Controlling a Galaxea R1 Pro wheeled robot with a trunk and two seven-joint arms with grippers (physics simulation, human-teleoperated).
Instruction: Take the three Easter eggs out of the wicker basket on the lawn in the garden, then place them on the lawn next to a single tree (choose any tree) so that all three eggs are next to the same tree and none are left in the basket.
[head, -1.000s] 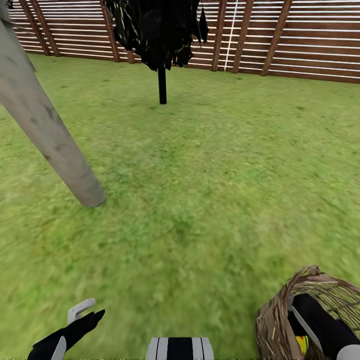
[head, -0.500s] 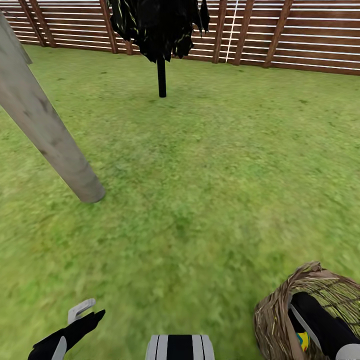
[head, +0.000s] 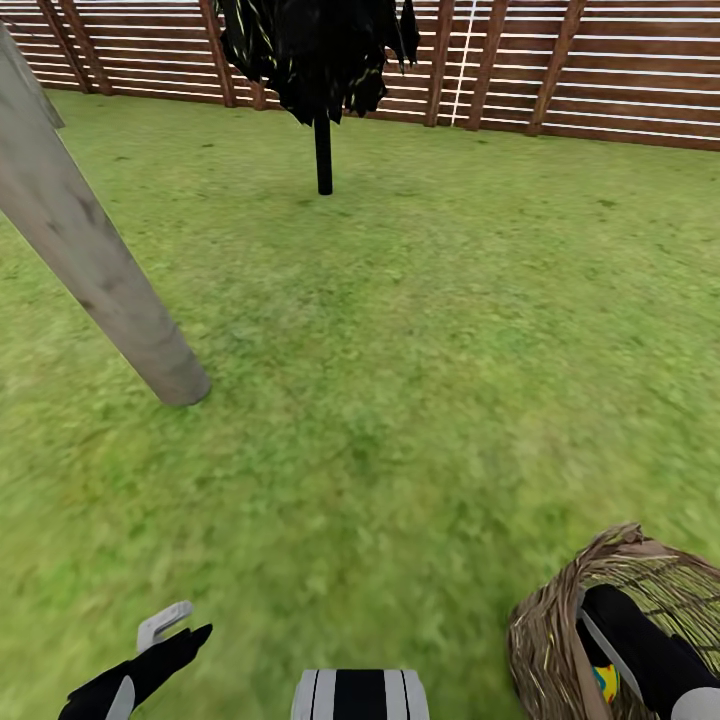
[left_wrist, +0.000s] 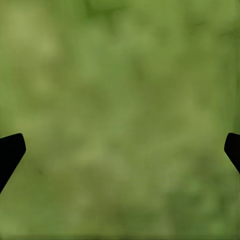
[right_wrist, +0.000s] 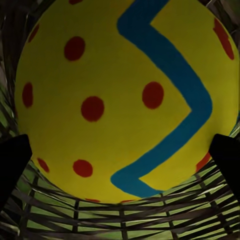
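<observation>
At the far edge of the lawn (head: 420, 330) I see a brown fence (head: 610, 95) of horizontal slats, braced by slanted darker posts, with one thin white line running down it right of the middle. Just in front of it, slightly left of the middle, stands an all-black tree (head: 322, 150) with a thin upright black stem and a ragged dark crown cut off by the picture's top. Nearer, by the left edge, a thick pale grey-tan trunk (head: 95, 265) leans steeply leftward, its foot set in the grass, well apart from the black one.
</observation>
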